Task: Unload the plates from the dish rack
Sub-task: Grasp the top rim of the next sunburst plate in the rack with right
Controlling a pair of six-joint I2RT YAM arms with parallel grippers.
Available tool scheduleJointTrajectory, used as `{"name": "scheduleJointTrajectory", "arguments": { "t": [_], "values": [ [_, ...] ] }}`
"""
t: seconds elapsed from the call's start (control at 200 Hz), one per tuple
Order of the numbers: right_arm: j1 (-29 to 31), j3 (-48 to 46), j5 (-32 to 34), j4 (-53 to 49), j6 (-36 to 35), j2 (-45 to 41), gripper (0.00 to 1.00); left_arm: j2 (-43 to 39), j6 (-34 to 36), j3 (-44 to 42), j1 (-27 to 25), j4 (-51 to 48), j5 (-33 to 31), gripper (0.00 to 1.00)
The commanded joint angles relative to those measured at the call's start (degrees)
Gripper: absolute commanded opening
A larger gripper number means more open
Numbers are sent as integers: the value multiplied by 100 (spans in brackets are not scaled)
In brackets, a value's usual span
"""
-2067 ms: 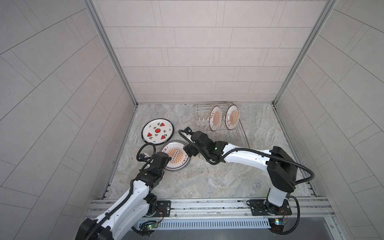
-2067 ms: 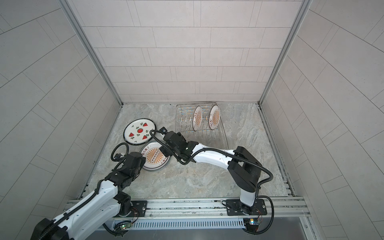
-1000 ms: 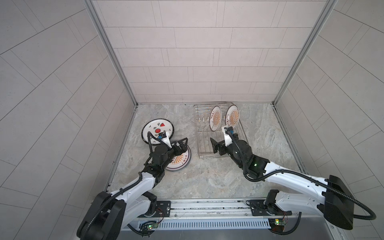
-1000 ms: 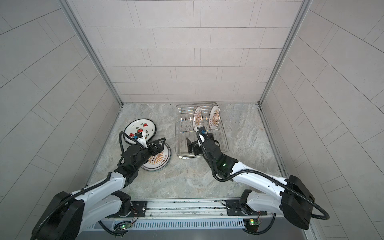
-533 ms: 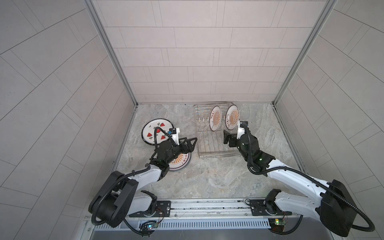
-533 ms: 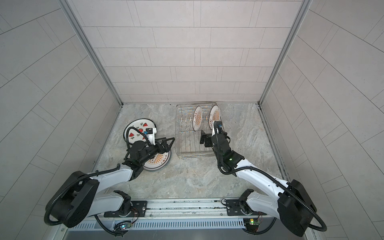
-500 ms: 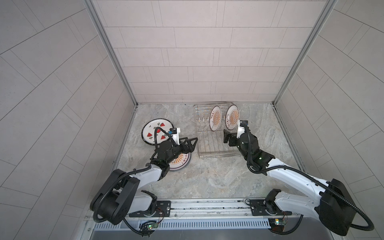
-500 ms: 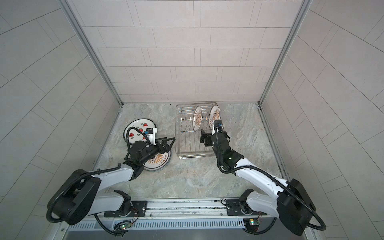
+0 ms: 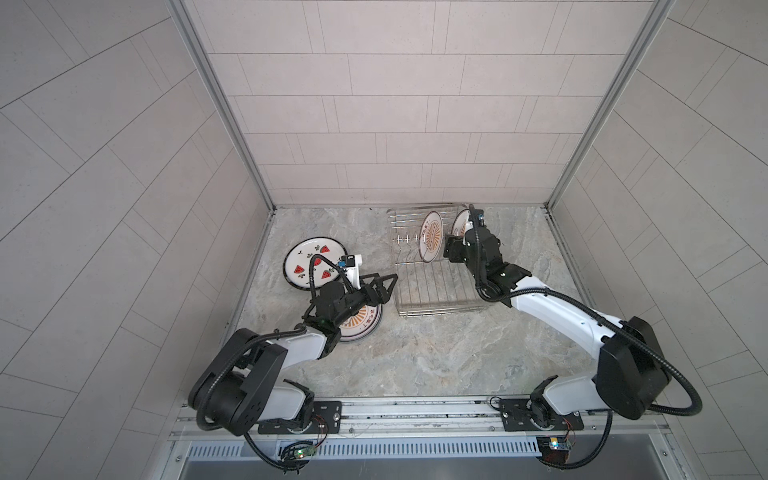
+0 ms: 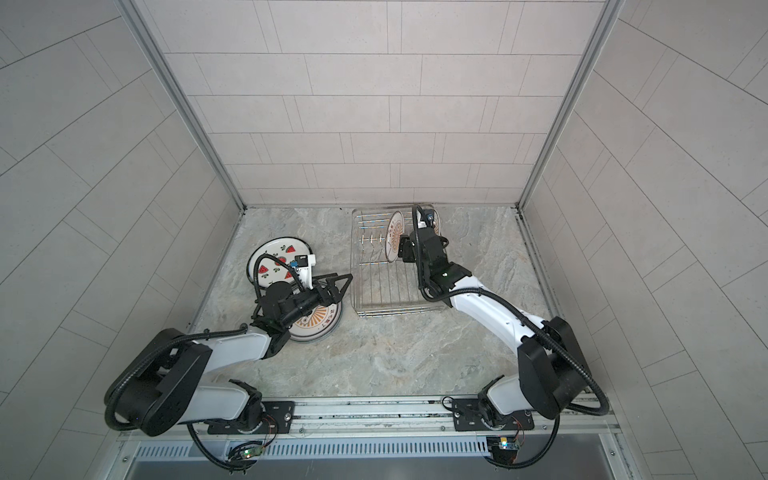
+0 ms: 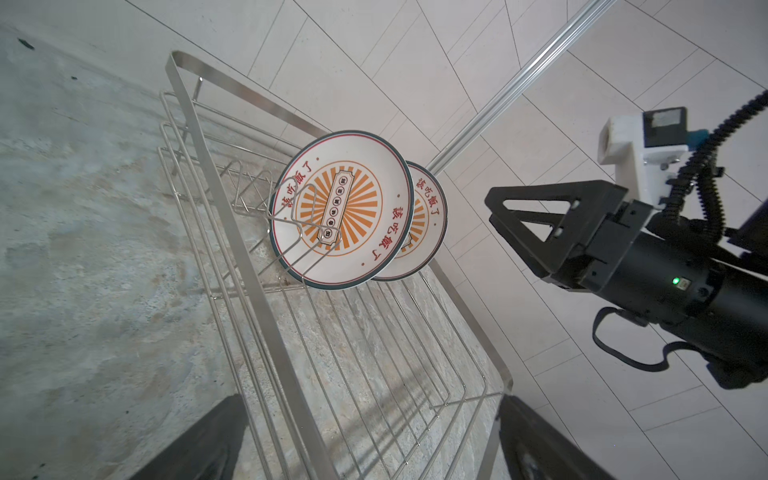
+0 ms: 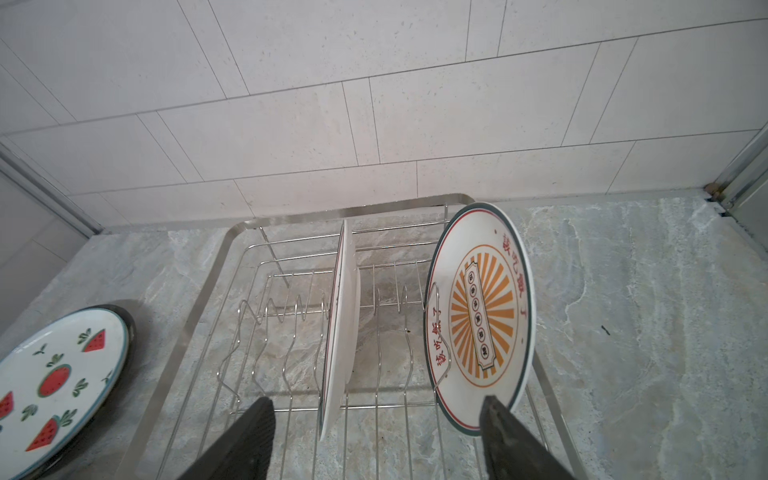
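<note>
Where the two arms meet the rail (image 9: 415, 409) at the near edge of the marble counter (image 9: 415, 357), both reach away toward the tiled wall. Nearest, the left gripper (image 9: 390, 289) hangs over a sunburst plate (image 9: 368, 326) lying flat on the counter. Its fingers (image 11: 199, 444) are spread wide and hold nothing. Just beyond lies a watermelon plate (image 9: 309, 259), also flat on the counter and close beside the first; the arm hides whether their rims touch. Beside both plates, toward the right arm, stands the dish rack (image 9: 432, 291), its long side running away from the rail. Two more sunburst plates stand on edge among the prongs (image 12: 270, 316) in its far half: an inner plate (image 9: 431, 237) and an outer plate (image 9: 459, 220). The right gripper (image 12: 376, 399) is poised over them with its fingers (image 12: 237, 440) well apart. In the right wrist view the inner plate sits edge-on between them, unclamped, while one fingertip overlaps the outer plate's rim; contact there cannot be judged. Behind the rack rises the tiled wall (image 9: 395, 166).
</note>
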Motion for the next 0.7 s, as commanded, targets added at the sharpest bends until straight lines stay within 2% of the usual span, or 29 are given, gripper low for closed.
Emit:
{"name": "scheduleJointTrajectory", "arguments": {
  "t": [0.0, 0.325, 0.696],
  "values": [
    [-29, 675, -126, -760, -86, 432, 73, -425, 240, -13, -32, -526, -449, 100],
    [-78, 2674, 358, -2237, -236, 2083, 52, -714, 261, -143, -27, -664, -742, 100],
    [-93, 3489, 587, -2542, -237, 2928, 30, -774, 291, -169, -30, -725, -975, 100]
  ]
}}
